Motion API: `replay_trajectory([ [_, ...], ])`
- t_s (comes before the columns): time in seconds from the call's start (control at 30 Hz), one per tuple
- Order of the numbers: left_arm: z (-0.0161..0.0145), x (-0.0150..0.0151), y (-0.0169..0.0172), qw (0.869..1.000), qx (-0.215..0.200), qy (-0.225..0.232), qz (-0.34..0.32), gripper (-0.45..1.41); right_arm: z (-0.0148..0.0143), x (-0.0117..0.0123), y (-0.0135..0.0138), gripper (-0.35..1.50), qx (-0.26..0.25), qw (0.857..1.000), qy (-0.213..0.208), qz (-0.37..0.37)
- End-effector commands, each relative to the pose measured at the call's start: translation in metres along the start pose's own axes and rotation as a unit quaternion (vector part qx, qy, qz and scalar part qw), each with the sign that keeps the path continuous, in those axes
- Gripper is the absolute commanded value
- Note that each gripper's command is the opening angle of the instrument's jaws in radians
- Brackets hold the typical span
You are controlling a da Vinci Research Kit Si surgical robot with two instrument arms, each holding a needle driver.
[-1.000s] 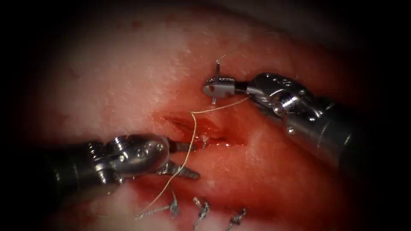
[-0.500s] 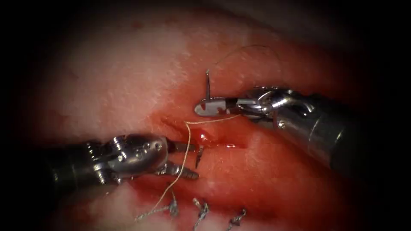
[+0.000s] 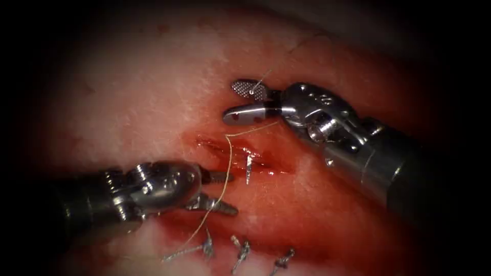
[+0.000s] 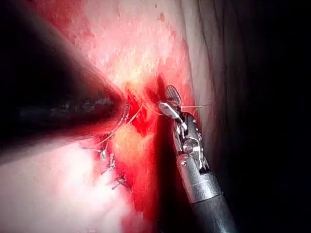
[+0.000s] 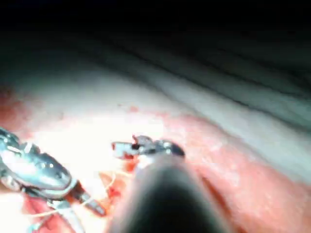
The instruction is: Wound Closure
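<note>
The cut [image 3: 245, 156] runs across the red, wet tissue [image 3: 153, 92]. My right tool [image 3: 244, 102] hovers just above the cut's far edge with its jaws wide open and the needle's thread end between them. A fine thread leads up and away from its upper jaw. The needle is in the tissue, and its tip shows in the cut. Pale thread [image 3: 228, 153] goes from under the right tool, bends at the cut and passes down between the jaws of my left tool [image 3: 225, 191]. Those jaws are open and grip nothing. The left wrist view has the right tool [image 4: 170, 101] open over the cut.
The needle's tip [image 3: 248, 169] stands up in the cut. Three cut ends of thread [image 3: 240, 250] from earlier stitches lie in a row near the front edge. Red fluid pools around the cut [image 4: 141, 121]. The left tool [image 5: 39, 170] lies low beside the wound.
A second ago the right jaws were shut on the upright needle. They dipped toward the tissue, then opened and lifted a little without it. The left tool has not moved.
</note>
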Motion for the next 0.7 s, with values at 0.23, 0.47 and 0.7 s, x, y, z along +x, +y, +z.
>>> replay_trajectory([
  [0.23,-0.0005,0.0038,0.0028,1.0,-0.008,0.0,-0.011,0.46,0.0006,0.0008,0.0003,0.69,0.009,1.0,-0.005,-0.02],
  [0.47,-0.0003,0.0056,0.0053,1.0,-0.008,-0.01,-0.006,0.46,-0.001,0.0007,0.0009,-0.35,0.008,0.998,-0.05,-0.027],
  [0.7,0.0001,0.007,0.0075,1.0,-0.011,-0.021,0.0,0.46,-0.0008,0.0005,0.001,-0.35,-0.001,0.998,-0.063,0.006],
])
